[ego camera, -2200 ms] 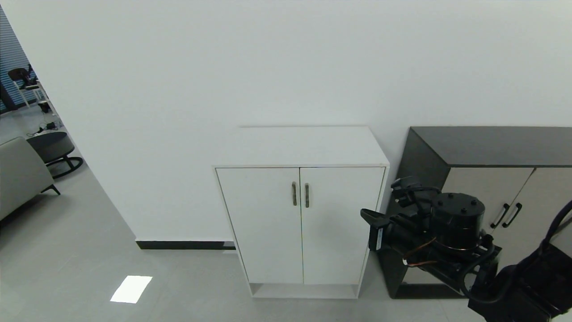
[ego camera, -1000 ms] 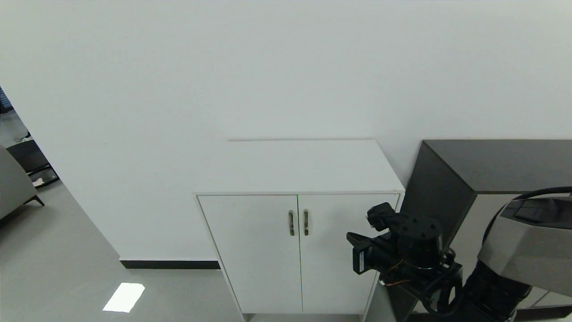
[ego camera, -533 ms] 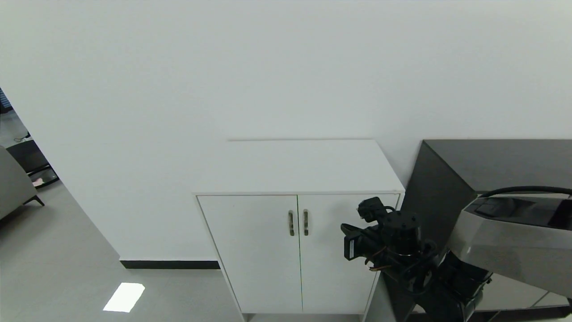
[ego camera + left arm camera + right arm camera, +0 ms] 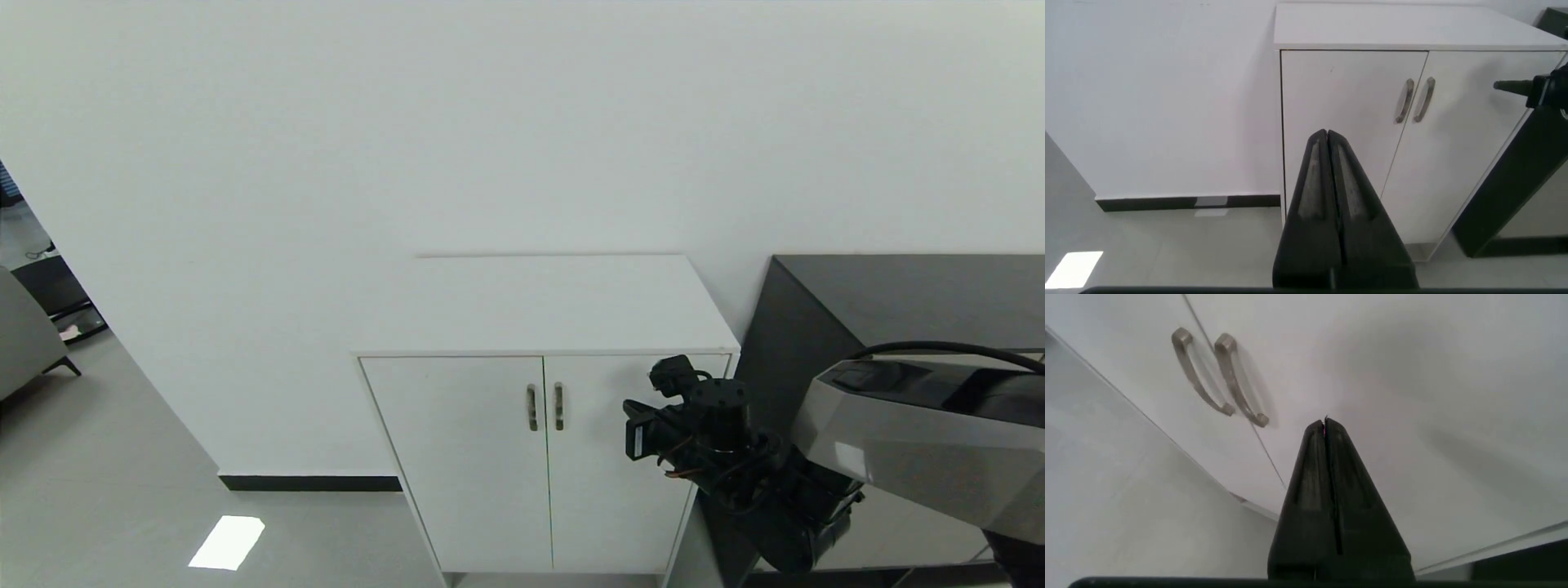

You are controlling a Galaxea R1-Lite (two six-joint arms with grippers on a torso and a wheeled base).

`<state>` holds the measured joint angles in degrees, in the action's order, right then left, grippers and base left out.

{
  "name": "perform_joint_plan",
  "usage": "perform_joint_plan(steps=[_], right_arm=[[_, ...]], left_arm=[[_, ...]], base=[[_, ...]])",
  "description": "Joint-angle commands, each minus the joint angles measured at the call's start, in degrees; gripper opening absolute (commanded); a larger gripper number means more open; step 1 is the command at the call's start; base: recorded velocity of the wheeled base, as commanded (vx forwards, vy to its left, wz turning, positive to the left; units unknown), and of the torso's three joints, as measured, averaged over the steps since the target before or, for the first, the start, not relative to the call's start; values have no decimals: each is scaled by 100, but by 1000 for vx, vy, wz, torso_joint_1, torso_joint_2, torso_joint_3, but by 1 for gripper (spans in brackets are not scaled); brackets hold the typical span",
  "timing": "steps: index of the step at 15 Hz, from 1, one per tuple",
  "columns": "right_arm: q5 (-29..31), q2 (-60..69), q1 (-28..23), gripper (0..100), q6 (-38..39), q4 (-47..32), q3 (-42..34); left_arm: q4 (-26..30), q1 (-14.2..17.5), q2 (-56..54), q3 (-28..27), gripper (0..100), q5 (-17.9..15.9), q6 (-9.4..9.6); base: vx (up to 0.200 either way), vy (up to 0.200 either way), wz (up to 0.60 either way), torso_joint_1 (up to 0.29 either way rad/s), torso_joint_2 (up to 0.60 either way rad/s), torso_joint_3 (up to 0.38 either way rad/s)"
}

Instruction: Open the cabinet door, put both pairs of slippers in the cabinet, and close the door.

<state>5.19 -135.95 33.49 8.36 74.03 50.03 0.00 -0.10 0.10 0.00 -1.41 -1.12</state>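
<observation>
White two-door cabinet (image 4: 555,302) noted against the wall, doors shut. Right gripper (image 4: 1325,425) seen pinched closed and empty before the right door. The upright brushed-metal bar handle (image 4: 559,406) lies toward the robot's left. Left gripper (image 4: 1327,135) likewise closed, farther back. Right arm judged nearer.

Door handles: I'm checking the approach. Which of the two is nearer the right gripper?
The right door's handle: the right gripper is on its side of the pair, while the left door's handle lies farther off.
</observation>
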Motion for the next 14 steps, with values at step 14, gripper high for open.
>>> perform_joint_plan(steps=[14], right_arm=[[711,4674,-712,0,-1777,-82,-4713]], left_arm=[[0,1,-1,0,0,10,-2]], base=[[0,0,0,0,0,0]])
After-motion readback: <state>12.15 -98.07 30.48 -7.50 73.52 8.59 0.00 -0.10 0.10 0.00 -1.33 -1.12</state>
